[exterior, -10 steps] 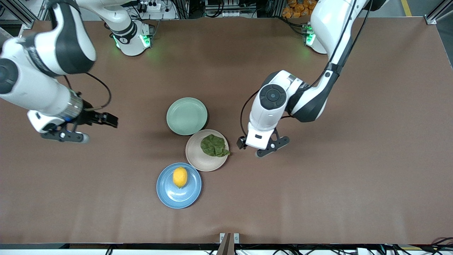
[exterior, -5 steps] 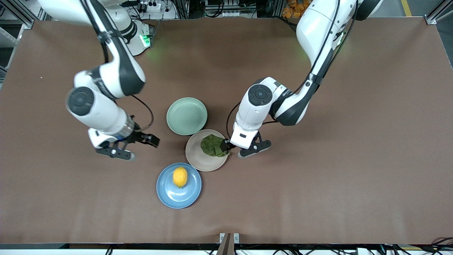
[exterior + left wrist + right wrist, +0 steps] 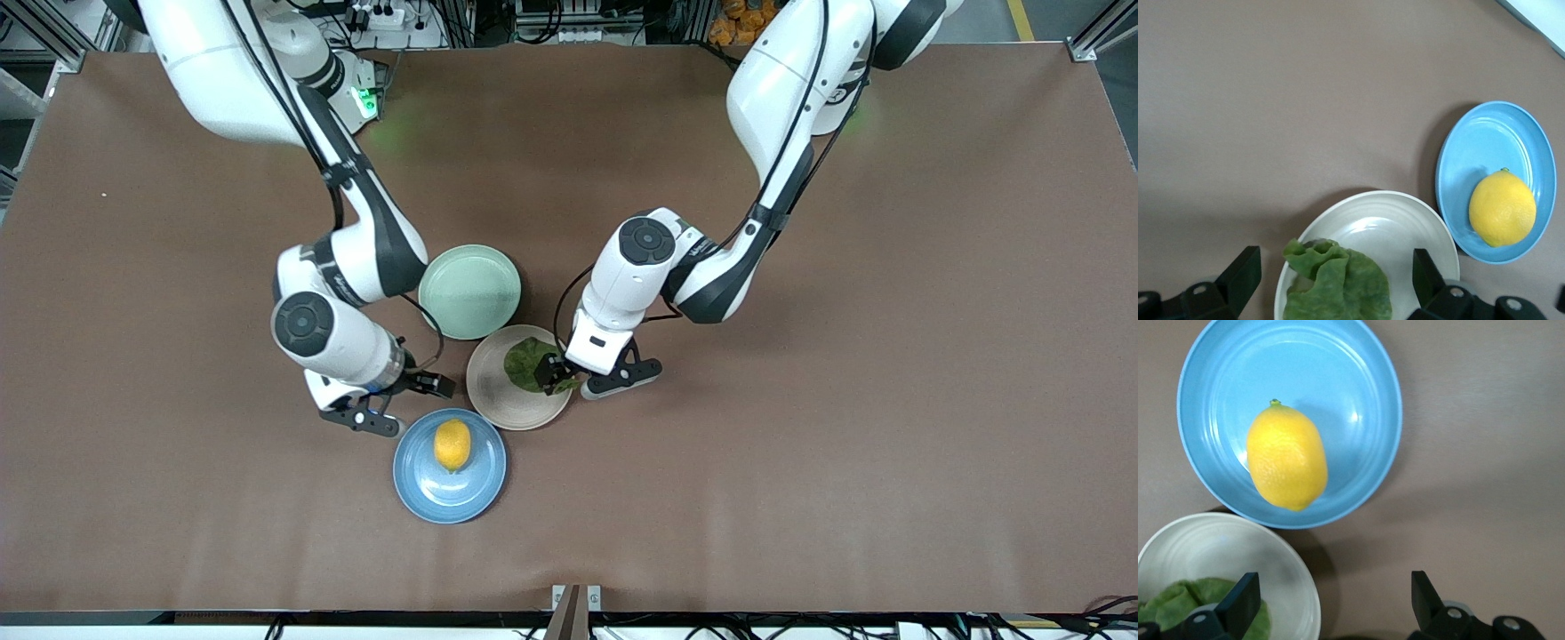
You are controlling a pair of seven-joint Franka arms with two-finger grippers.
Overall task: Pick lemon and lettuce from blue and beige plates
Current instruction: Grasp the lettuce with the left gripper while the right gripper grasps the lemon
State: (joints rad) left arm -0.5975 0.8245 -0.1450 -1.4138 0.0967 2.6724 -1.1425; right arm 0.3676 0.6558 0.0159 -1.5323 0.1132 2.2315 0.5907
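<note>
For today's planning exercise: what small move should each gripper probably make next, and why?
Probably lower the open left gripper onto the lettuce it straddles on the beige plate, and shift the open right gripper over the lemon, since it hangs beside the blue plate.

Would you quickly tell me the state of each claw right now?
Left claw: open, holding nothing, over the lettuce on the beige plate.
Right claw: open, empty, beside the blue plate with the lemon.

Both my arms reach in toward the table's middle, wrists bent downward. My left gripper [image 3: 569, 380] hangs low, fingers spread; my right gripper [image 3: 404, 404] likewise, fingers apart.
</note>
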